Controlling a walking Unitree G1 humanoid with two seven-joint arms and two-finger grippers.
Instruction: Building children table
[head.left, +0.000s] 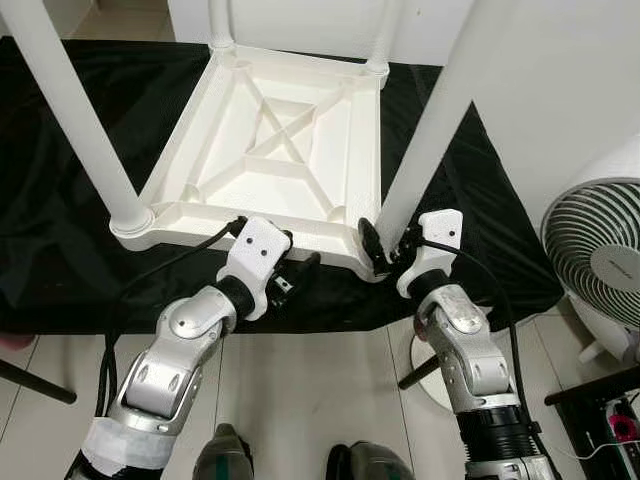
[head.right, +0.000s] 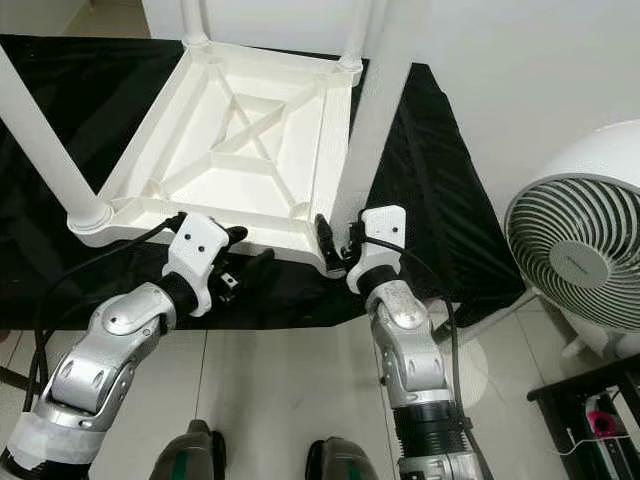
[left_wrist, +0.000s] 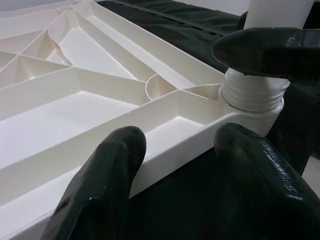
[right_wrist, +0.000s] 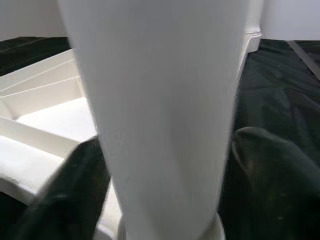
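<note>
Tabletop lies upside down on a black cloth across the centre of the head view, ribbed underside up, presumably so the white legs can go down into its corner sockets. The right pincer, lower centre right, is clenched around the near right leg just above its base, probably to turn it home; in the left wrist view the thread at that joint is partly exposed, so the leg looks not yet fully seated. The left pincer, lower centre, is released, its fingers straddling the tabletop's near rim, likely to steady it. A fan stands at the right; its hub badge is too small to read.
</note>
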